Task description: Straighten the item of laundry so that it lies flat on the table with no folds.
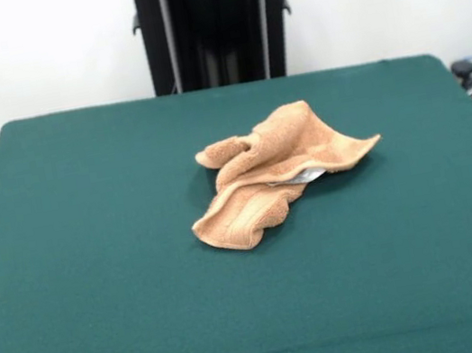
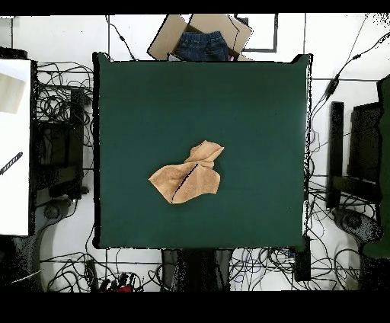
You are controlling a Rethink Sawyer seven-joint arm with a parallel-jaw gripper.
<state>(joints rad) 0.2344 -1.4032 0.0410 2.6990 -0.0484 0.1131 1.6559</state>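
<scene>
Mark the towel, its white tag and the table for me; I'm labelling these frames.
towel (image 1: 265,185): front view, middle of the crumpled cloth.
white tag (image 1: 307,177): front view, under the right fold.
table (image 2: 251,107): overhead view, bare green top.

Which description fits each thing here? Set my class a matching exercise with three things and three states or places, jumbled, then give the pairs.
Things:
1. towel
2. table
3. white tag
4. pedestal

Descriptions:
A. dark green, bare round the cloth
B. crumpled, folded over itself
C. black, at the far edge in the front view
D. peeking from under a fold

Pairs: 1-B, 2-A, 3-D, 4-C
</scene>
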